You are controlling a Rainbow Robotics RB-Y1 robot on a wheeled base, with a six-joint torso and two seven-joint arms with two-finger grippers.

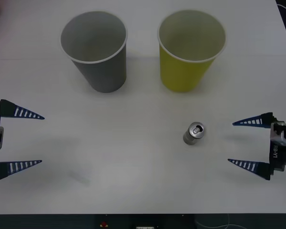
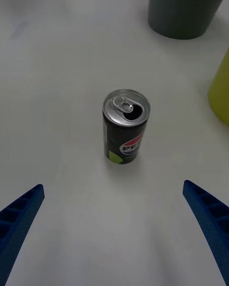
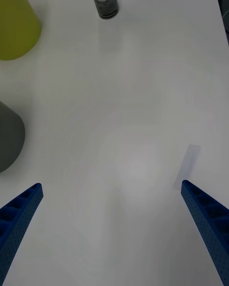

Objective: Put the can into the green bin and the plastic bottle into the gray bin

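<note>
Can (image 1: 194, 133) stands upright on the white counter (image 1: 133, 181), near the green bin (image 1: 190, 50) and well apart from the gray bin (image 1: 96, 50). The right tool (image 1: 240, 143) waits beside it, fingers spread wide and holding nothing; the left tool (image 1: 31, 139) sits spread at the far side. The can looks small and light, so I'd worry an off-centre closing finger tips it over and it rolls.
</note>
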